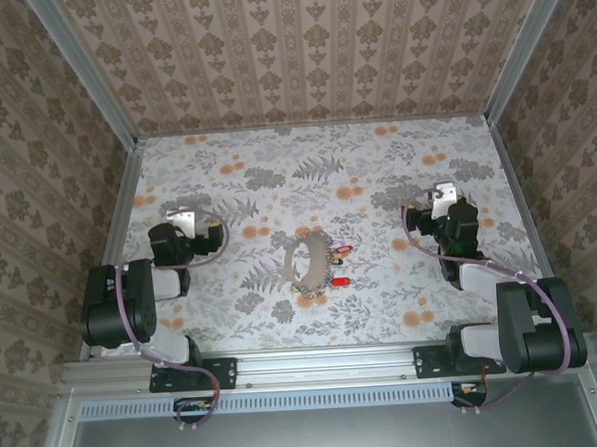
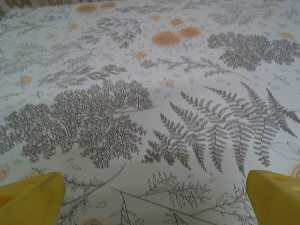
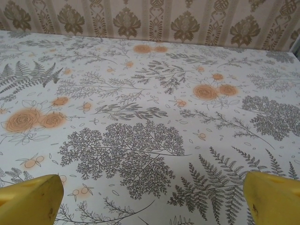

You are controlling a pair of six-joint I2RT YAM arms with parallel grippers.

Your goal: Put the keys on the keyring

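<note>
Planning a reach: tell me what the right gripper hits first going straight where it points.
No object stands in its line. The right gripper, fingers open, faces bare tablecloth, then the back wall. It seems tilted down, so probably the tablecloth first; depth is unclear.
</note>
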